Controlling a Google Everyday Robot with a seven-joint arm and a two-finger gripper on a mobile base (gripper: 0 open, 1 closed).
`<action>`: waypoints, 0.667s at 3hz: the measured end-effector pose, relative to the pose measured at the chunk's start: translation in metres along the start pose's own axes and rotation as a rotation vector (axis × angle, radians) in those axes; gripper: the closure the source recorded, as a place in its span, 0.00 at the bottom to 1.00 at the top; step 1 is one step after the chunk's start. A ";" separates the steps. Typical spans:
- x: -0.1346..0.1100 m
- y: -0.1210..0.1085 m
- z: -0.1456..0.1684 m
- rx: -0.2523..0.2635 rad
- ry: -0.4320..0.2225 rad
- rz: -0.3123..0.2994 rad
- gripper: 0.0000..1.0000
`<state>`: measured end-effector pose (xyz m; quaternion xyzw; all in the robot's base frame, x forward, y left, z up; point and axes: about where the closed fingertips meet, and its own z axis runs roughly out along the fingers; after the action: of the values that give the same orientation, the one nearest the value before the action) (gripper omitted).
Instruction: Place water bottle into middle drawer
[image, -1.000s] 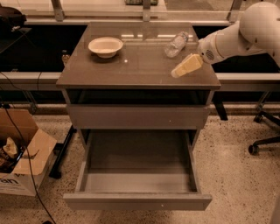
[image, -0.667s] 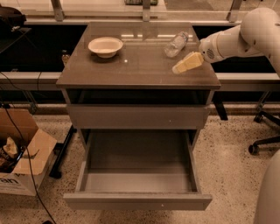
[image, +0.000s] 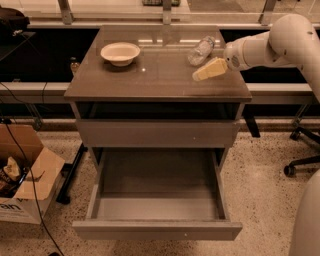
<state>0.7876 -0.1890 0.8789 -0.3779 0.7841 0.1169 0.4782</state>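
Water bottle (image: 201, 50) clear, crinkled, lying on cabinet top (image: 150, 75) nr gripper (image: 210, 69); jaws: can't tell.

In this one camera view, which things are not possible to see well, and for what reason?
- Gripper, just in front of the water bottle: touching or apart cannot be told from this single view.
- Bottle label: too small to read.
- Slot under the cabinet top: shadow hides its inside.
- Cardboard box: cut off by the left edge.
- Robot arm: cut off by the right edge.
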 end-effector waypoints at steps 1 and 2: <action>-0.018 -0.008 0.034 0.020 -0.078 0.009 0.00; -0.039 -0.025 0.070 0.034 -0.184 0.062 0.00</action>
<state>0.8620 -0.1494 0.8804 -0.3331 0.7501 0.1524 0.5506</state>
